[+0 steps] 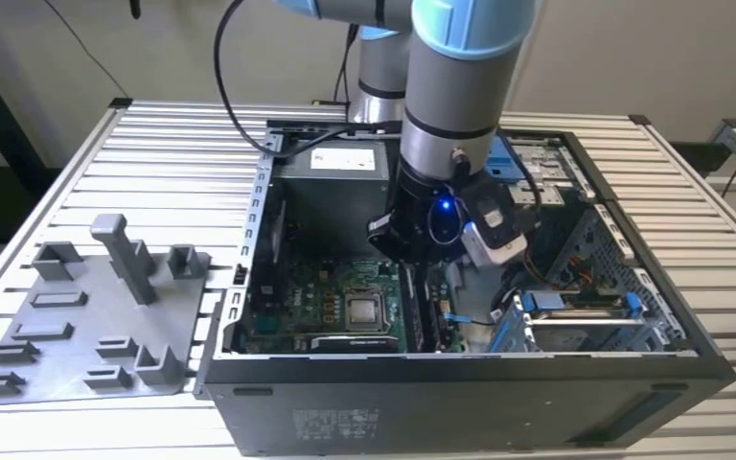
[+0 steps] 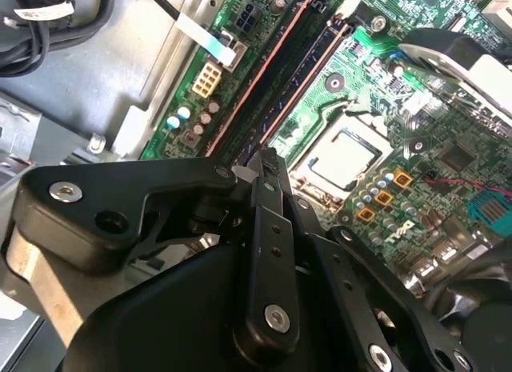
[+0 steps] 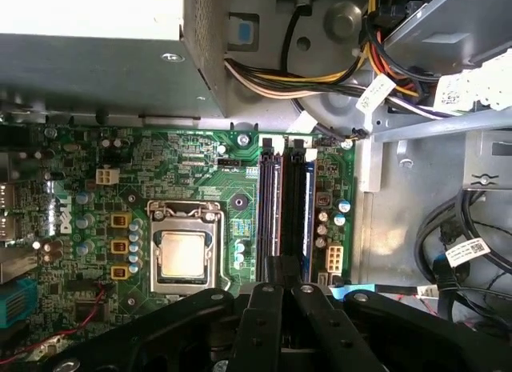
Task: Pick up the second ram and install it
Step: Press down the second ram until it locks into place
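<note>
My gripper [image 1: 424, 273] reaches down into the open computer case [image 1: 675, 326], over the motherboard [image 3: 192, 160]. Its two black fingers are shut together in both wrist views, with the tips [image 3: 282, 266] [image 2: 264, 160] at the near end of the memory slots. Two long dark sticks stand side by side in those slots. The second ram [image 3: 298, 204] [image 2: 272, 68] looks like the stick with the bluish edge, nearer the white connector [image 3: 332, 256]. Whether the fingertips touch it, I cannot tell.
The bare processor [image 3: 186, 256] sits beside the slots. The power supply [image 3: 88, 60] and its cable bundle [image 3: 280, 80] lie beyond them. Drive cages [image 1: 586, 311] fill the case toward the exterior view's right. A grey fixture plate [image 1: 87, 355] with upright pegs lies on the slatted table [image 1: 176, 144].
</note>
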`<action>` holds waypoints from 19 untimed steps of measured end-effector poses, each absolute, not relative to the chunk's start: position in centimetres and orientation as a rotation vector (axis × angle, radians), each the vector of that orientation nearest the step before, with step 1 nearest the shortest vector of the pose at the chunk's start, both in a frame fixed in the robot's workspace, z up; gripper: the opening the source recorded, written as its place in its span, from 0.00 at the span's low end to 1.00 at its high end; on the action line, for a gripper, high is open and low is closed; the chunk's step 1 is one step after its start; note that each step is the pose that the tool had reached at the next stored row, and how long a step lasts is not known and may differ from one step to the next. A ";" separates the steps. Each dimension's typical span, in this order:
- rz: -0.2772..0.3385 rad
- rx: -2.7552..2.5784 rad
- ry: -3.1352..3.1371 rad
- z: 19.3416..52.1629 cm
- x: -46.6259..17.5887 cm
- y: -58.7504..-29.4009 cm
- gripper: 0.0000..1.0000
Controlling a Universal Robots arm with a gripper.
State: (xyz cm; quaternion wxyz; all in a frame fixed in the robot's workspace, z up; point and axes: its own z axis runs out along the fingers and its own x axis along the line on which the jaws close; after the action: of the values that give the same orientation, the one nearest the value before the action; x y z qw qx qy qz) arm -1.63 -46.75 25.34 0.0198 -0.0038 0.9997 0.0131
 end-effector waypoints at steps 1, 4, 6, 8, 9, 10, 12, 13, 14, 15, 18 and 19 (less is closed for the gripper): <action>0.041 -0.012 3.102 25.4 -1.6 -46.8 0.11; 0.041 -0.012 3.102 25.5 -1.6 -46.7 0.11; 0.041 -0.016 3.102 25.5 -1.6 -46.7 0.11; 0.041 -0.032 3.102 25.5 -1.6 -46.7 0.11; 0.041 -0.046 3.102 25.5 -1.6 -46.7 0.11; 0.042 -0.065 3.102 25.5 -1.6 -46.7 0.11; 0.043 -0.115 3.100 25.5 -1.6 -46.7 0.11; 0.043 -0.142 3.099 25.5 -1.6 -46.7 0.11; 0.044 -0.171 3.098 25.5 -1.6 -46.7 0.11; 0.044 -0.196 3.096 25.5 -1.6 -46.7 0.11; 0.046 -0.278 3.090 25.5 -1.6 -46.7 0.11; 0.046 -0.304 3.088 25.5 -1.6 -46.7 0.11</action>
State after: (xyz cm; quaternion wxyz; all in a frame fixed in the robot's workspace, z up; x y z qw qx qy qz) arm -1.64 -46.75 25.53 0.0193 -0.0978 0.9949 0.0149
